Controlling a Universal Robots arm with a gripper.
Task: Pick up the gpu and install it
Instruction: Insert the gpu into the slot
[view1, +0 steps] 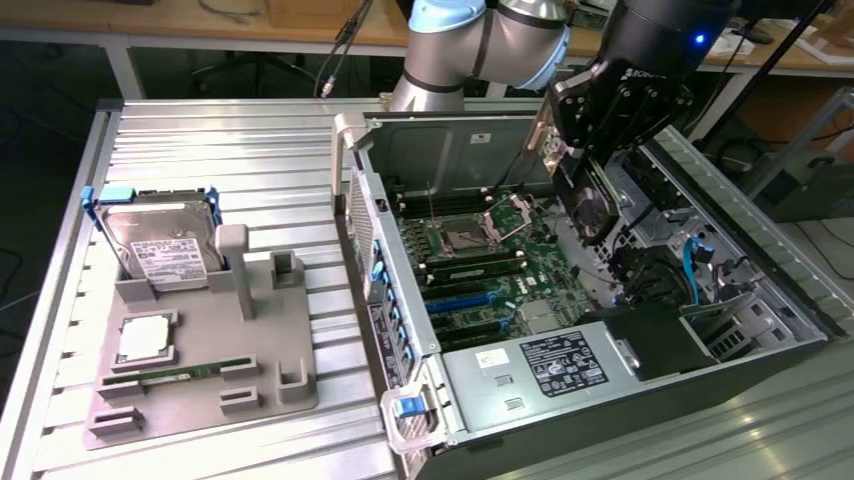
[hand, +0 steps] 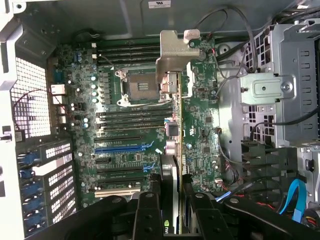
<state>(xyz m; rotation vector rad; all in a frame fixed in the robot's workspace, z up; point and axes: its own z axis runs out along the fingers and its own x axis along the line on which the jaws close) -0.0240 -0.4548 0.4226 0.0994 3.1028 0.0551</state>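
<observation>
**Gpu clamped in the gripper over the open computer case**

At the exterior view's left, a ribbed metal table (view1: 200, 140) is seen carrying a grey holder tray (view1: 287, 330). In the tray's upper part a hard drive (view1: 160, 250) with a white label is stood on edge behind a blue frame. Below it a smaller flat silver piece (view1: 144, 340) is laid, and nearer the frame's lower left a narrow green RAM stick (view1: 180, 375) is lodged in its slot.

At mid-frame the computer case (view1: 400, 420) is laid open on its side. The green motherboard (view1: 487, 265) is exposed inside, with the processor socket (view1: 467, 232) toward its upper part. A power supply (view1: 561, 362) with a black label is seen toward the lower middle.

Toward the upper right, the robot arm (view1: 467, 40) is reached in from the top of the frame. Its gripper (view1: 583, 172) is held inside the case opening, above the board. The gpu (view1: 595, 207) is grasped between the fingers, one finger pressed to each face of the card, and is hung on edge beneath them. Whether its lower edge touches the board cannot be told.

In the wrist view the gripper (hand: 172, 197) is seen with a black finger (hand: 147, 212) on either side of the gpu (hand: 169, 180). The card is viewed edge-on, with its silver bracket (hand: 172, 55) at the far end. It is placed over the motherboard (hand: 200, 130), beside a blue slot (hand: 122, 148).

At the exterior view's right, blue cables (view1: 694, 268) are run along the case's drive bays.
</observation>
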